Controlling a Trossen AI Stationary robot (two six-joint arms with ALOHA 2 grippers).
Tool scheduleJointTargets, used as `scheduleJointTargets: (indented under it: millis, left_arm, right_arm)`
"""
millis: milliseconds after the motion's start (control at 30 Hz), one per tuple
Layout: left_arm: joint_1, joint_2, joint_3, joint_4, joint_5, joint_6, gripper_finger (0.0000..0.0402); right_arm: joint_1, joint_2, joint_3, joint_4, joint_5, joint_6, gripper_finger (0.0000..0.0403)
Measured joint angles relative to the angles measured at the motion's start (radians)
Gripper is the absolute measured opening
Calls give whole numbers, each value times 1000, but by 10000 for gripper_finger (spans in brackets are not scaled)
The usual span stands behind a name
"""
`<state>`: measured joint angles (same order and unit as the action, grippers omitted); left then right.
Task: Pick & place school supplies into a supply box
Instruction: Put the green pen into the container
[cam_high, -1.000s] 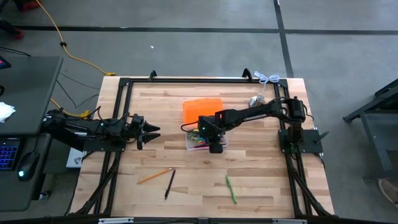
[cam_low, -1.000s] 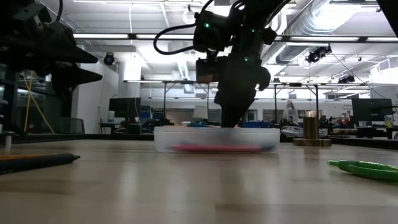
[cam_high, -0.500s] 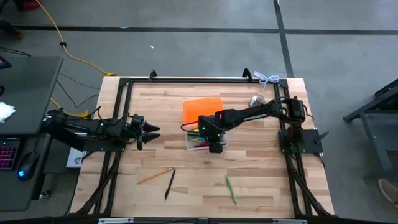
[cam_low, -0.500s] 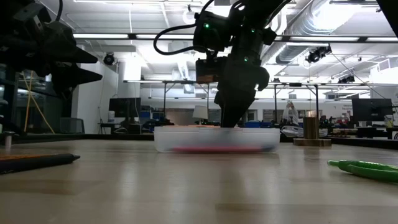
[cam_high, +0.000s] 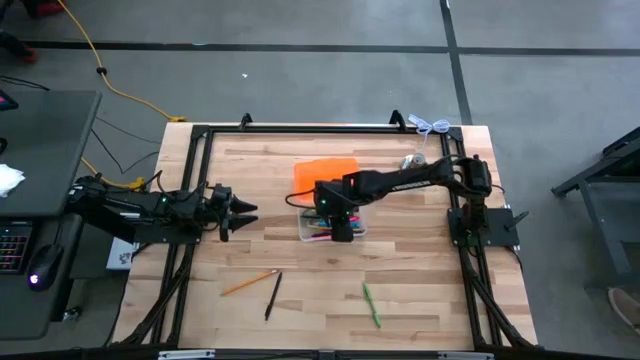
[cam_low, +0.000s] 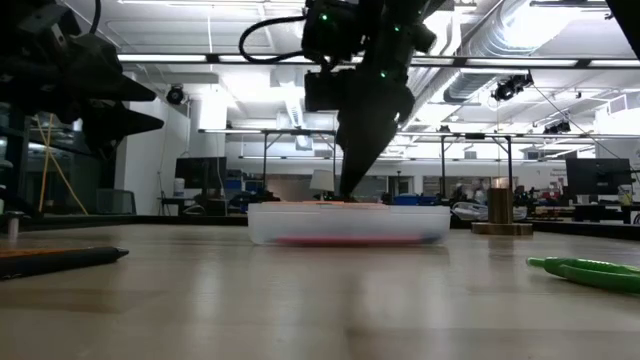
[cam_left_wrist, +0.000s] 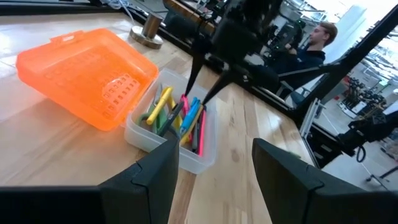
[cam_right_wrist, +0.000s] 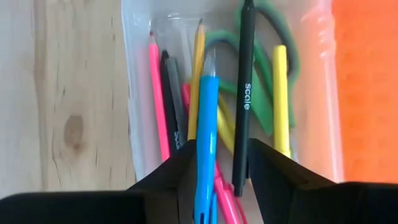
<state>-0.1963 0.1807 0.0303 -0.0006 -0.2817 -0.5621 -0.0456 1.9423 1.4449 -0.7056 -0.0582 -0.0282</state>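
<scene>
The clear supply box (cam_high: 320, 226) sits mid-table with its orange lid (cam_high: 325, 175) swung open on the far side. Inside lie school supplies: a blue pen (cam_right_wrist: 206, 124), a black pen (cam_right_wrist: 244, 93), pink (cam_right_wrist: 158, 106) and yellow (cam_right_wrist: 281, 93) pens, a pencil and green scissors (cam_right_wrist: 264, 93). My right gripper (cam_left_wrist: 200, 92) hangs open just above the box, fingers pointing down, one on either side of the blue pen without touching it. My left gripper (cam_high: 245, 212) waits open at the table's left side.
Near the front edge lie an orange pencil (cam_high: 250, 282), a black pen (cam_high: 272, 296) and a green pen (cam_high: 371, 304). A metal bell (cam_high: 410, 161) stands at the far right. A black frame rims the table. A person (cam_left_wrist: 317, 37) sits beyond the table.
My right gripper has opened and risen a little, its fingertips coming up out of the box. The supplies stay lying in the box.
</scene>
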Motion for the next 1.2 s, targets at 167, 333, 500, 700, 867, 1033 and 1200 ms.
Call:
scheduleJointTargets:
  millis: [167, 333, 500, 700, 867, 1033, 1200]
  left_arm:
    - [0, 0, 0, 0, 5, 0, 232]
    - [0, 0, 0, 0, 5, 0, 232]
    - [0, 0, 0, 0, 5, 0, 232]
    - [0, 0, 0, 0, 5, 0, 232]
    - [0, 0, 0, 0, 5, -1, 232]
    - [0, 0, 0, 0, 5, -26, 232]
    - [0, 0, 0, -1, 36, -31, 232]
  right_arm:
    - [0, 0, 56, -68, 11, -7, 119]
    - [1, 0, 121, -174, 9, -2, 119]
    - [11, 0, 193, -287, -20, 28, 119]
    - [44, -1, 264, -399, -31, 58, 119]
    - [84, -1, 308, -465, -32, 78, 119]
    - [128, -7, 326, -533, -32, 85, 119]
    - [173, -27, 326, -553, -32, 122, 119]
